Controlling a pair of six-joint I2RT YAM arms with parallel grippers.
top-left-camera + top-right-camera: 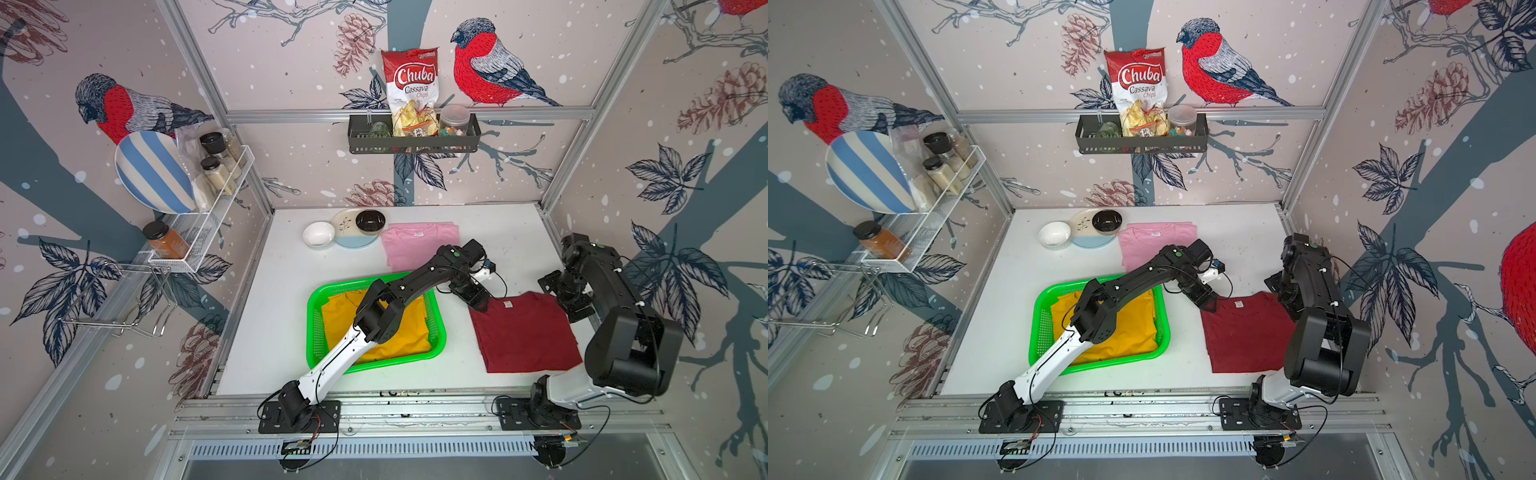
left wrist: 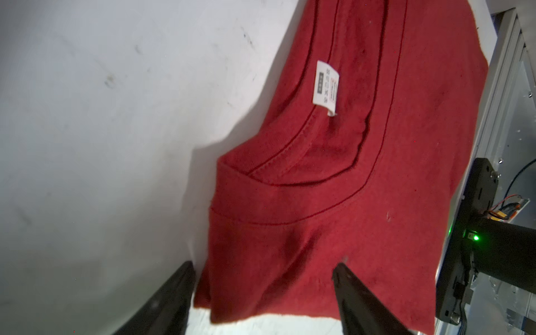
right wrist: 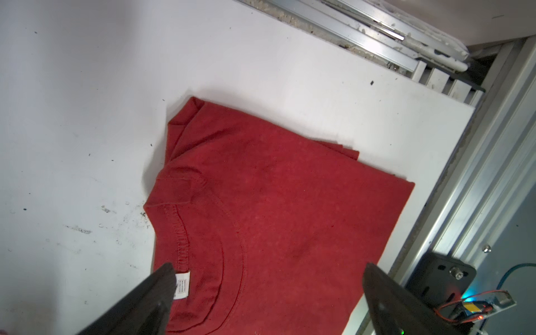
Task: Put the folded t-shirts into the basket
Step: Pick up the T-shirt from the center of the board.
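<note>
Red shirt (image 1: 523, 332) lay flat on the counter (image 1: 282, 270), just right of the green basket (image 1: 314, 328), not touching it. Its long axis ran left to right, with the collar at the far side and the hem at the near rail. Both arms were at the collar end. Left gripper (image 2: 264, 264) was spread, straddling the collar corner nearest the basket: one finger off the cloth edge over bare counter, the other over fabric, nothing pinched yet. Right gripper (image 3: 269, 265) was spread wide over the collar's other side; it wasn't touching cloth. Left arm looked nearer the basket, so the carry likely runs leftward.

Yellow shirt (image 1: 340, 324) was already in the basket; pink shirt (image 1: 415, 245) was on the counter at the back.

Writing: chip bag (image 1: 409, 91) on the wall shelf read "Chuba Cassava Chips". Red shirt's white neck label (image 2: 324, 87) had print too small to read.
</note>
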